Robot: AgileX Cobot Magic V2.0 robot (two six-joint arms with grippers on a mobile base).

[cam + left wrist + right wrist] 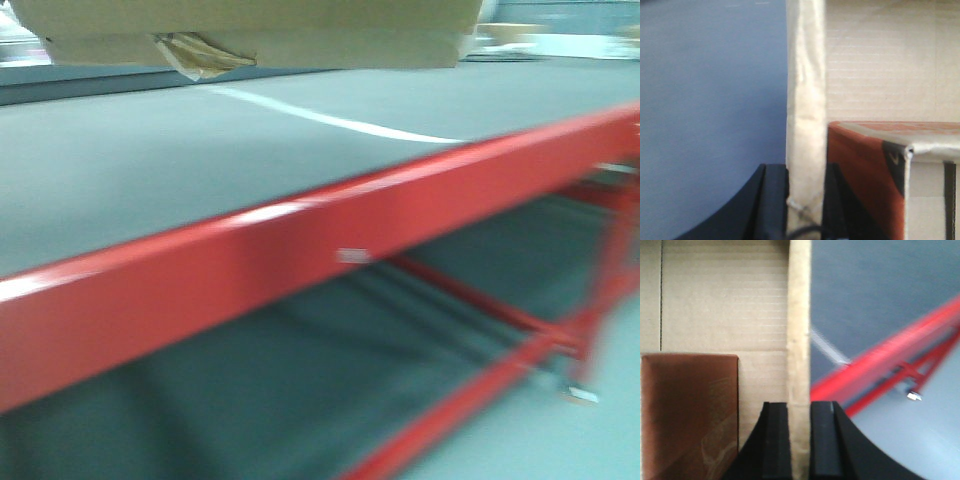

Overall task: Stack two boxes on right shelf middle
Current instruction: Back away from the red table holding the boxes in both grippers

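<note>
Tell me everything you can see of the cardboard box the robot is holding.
The cardboard box is plain brown corrugated board, open-topped, with a crumpled tape scrap at its bottom edge. The left gripper and right gripper each have jaws clamped on a side wall. It hangs over a red rack with a grey deck. A reddish-brown smaller box sits inside.

I see open grey shelf deck [250,150] mid-frame, red metal rail [300,250] crossing below, brown cardboard box [300,25] overhanging above.
</note>
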